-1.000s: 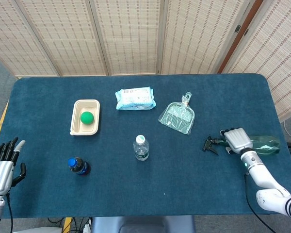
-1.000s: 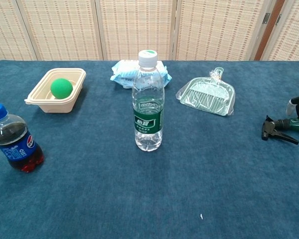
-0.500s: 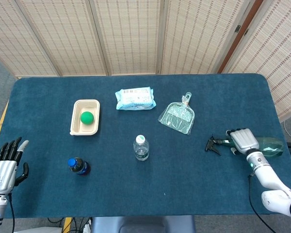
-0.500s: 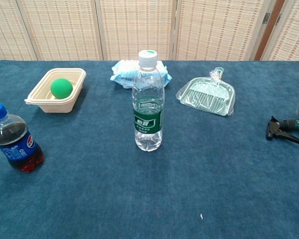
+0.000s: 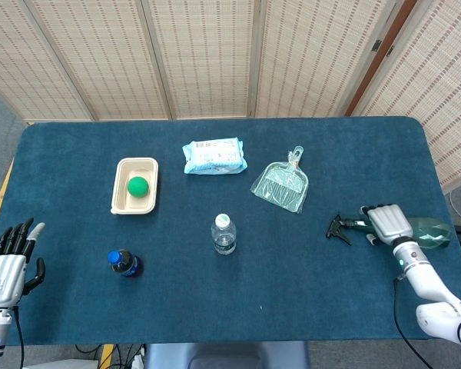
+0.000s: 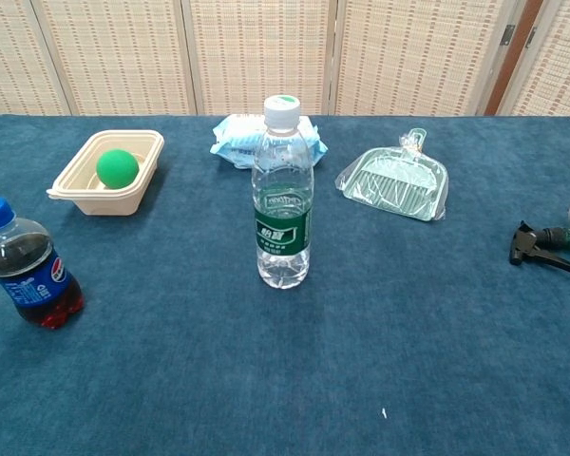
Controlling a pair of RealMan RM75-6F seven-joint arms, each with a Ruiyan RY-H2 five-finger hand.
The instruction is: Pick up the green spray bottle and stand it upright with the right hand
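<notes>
Right hand (image 5: 387, 223) grasping spray bottle (image 5: 426, 231), lower right of frame.
Bottle lies flat (nozzle pointing left); left hand (image 5: 6, 265) released, lower left.

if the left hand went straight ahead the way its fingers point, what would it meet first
Probably nothing: the left hand points up the blue table's left edge, well left of the dark cola bottle; depth is unclear.

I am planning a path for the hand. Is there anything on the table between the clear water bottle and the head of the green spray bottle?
No. In the head view, only bare blue cloth lies between the water bottle and the spray bottle.
</notes>
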